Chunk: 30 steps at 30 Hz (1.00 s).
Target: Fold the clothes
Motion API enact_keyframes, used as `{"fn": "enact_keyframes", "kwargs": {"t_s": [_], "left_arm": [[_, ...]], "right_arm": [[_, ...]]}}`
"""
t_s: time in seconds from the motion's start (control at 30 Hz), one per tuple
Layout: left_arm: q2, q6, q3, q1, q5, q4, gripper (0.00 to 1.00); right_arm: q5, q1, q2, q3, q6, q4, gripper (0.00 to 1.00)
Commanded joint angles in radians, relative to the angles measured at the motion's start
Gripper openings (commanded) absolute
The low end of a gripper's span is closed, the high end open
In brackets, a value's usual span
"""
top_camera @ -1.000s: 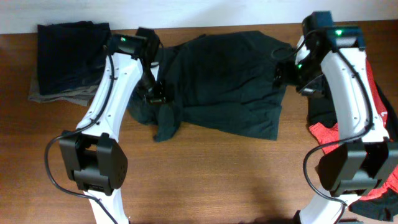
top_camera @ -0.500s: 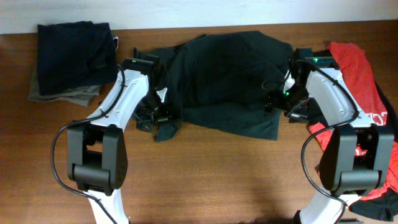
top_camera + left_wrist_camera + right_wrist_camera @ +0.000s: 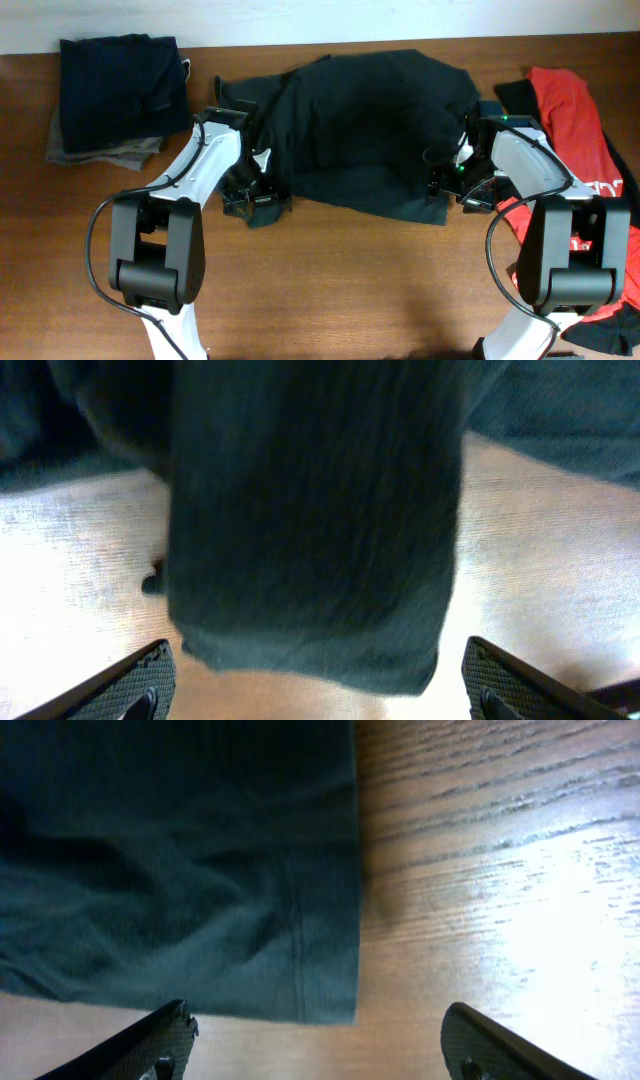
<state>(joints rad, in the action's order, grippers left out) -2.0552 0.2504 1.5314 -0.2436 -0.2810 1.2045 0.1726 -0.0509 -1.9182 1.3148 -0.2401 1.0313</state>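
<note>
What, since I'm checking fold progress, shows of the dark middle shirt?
The dark shirt is soft charcoal-black knit, spread rumpled and unfolded across the far middle of the table, with no lettering showing. Its sleeve end lies between the fingers of the open left hand. Its stitched hem corner lies under the open right hand.

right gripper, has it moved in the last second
Yes. The right gripper has moved away from the far edge of the table, down toward the near right corner of the shirt.
</note>
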Motion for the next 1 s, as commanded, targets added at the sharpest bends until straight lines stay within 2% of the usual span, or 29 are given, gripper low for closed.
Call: {"fn": "enact_keyframes", "kwargs": {"t_s": [0.0,0.03,0.33,0.5,0.73,0.8,0.83,0.97], "left_arm": [[-0.003,-0.02,-0.006,0.004,0.0,-0.019,0.89],[-0.003,-0.02,-0.006,0.004,0.0,-0.018,0.84],[-0.007,-0.019,-0.007,0.004,0.0,-0.012,0.84],[-0.007,-0.019,-0.009,0.005,0.034,-0.016,0.8],[-0.01,-0.02,-0.011,0.007,0.035,-0.027,0.76],[-0.013,-0.02,-0.012,0.007,0.04,-0.032,0.75],[-0.016,-0.019,-0.012,0.007,0.042,-0.034,0.72],[-0.034,-0.019,-0.012,0.007,0.041,-0.029,0.61]], "right_arm": [[0.012,-0.002,0.01,-0.031,-0.012,-0.028,0.83],[0.012,-0.002,0.01,-0.04,-0.021,-0.036,0.83],[0.087,-0.001,0.01,-0.131,-0.064,-0.079,0.76],[0.086,-0.001,0.01,-0.149,-0.064,-0.091,0.66],[0.085,-0.001,0.01,-0.149,-0.064,-0.124,0.65],[0.082,-0.001,0.01,-0.149,-0.064,-0.132,0.61],[0.078,-0.001,0.01,-0.149,-0.064,-0.135,0.58],[0.079,-0.001,0.01,-0.15,-0.064,-0.137,0.56]]}}
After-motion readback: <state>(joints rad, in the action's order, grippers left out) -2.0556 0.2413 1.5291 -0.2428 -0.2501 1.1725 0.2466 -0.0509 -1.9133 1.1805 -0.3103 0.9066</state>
